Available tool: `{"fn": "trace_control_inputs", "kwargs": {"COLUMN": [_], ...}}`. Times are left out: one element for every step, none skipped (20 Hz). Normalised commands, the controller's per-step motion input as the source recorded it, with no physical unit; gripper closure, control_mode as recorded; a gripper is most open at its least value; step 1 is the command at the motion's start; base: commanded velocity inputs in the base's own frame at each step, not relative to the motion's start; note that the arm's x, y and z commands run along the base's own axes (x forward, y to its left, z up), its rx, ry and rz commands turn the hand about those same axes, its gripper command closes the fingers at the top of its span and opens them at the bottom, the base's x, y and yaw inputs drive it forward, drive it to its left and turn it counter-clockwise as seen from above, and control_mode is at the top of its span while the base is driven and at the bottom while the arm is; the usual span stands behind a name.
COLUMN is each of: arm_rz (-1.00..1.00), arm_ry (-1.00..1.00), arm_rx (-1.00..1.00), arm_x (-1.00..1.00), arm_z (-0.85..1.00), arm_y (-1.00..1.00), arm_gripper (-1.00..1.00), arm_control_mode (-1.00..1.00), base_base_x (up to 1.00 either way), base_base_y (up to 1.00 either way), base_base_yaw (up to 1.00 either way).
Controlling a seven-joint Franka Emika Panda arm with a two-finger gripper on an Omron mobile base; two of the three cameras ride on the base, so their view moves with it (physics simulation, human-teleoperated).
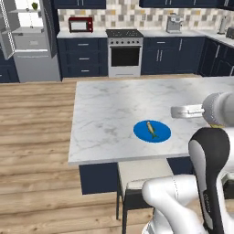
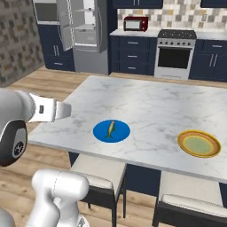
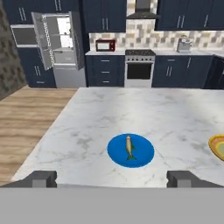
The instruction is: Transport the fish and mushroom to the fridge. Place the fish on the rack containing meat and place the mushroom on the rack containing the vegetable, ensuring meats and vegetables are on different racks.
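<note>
On the marble island (image 3: 131, 109) I see the fish (image 3: 129, 148) lying on a blue plate (image 3: 144, 156) near me; my gripper (image 3: 111, 178) hovers spread wide, empty. No writing is legible.

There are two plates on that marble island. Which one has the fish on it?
The blue plate holds the fish. The other, an orange-rimmed plate farther along the island, looks empty.
</note>
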Motion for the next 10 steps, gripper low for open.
{"fn": "trace_control_inputs", "kwargs": {"arm_rz": [-0.01,0.00,-0.01,0.00,-0.01,0.00,0.00,0.00,0.00,0.00], "arm_ry": [0.39,0.39,0.40,0.25,0.04,0.11,0.15,0.17,0.17,0.16], "arm_rx": [-0.02,-0.02,-0.03,-0.03,-0.05,0.00,0.00,0.00,0.00,0.00], "arm_x": [0.96,0.86,0.73,0.51,0.14,0.24,0.22,0.26,0.21,0.13], "arm_z": [-0.44,-0.41,-0.42,-0.46,-0.42,-0.51,-0.56,-0.56,-0.59,-0.68], "arm_y": [-0.25,-0.29,-0.32,-0.44,-0.35,-0.50,-0.42,-0.42,-0.39,-0.35], "arm_gripper": [-1.00,-1.00,-1.00,-1.00,-1.00,-1.00,-1.00,-1.00,-1.00,-1.00], "arm_control_mode": [-1.00,-1.00,-1.00,-1.00,-1.00,-1.00,-1.00,-1.00,-1.00,-1.00], "base_base_x": [0.00,0.00,0.00,0.00,0.00,0.00,0.00,0.00,0.00,0.00], "base_base_y": [0.00,0.00,0.00,0.00,0.00,0.00,0.00,0.00,0.00,0.00], "base_base_yaw": [0.00,0.00,0.00,0.00,0.00,0.00,0.00,0.00,0.00,0.00]}}
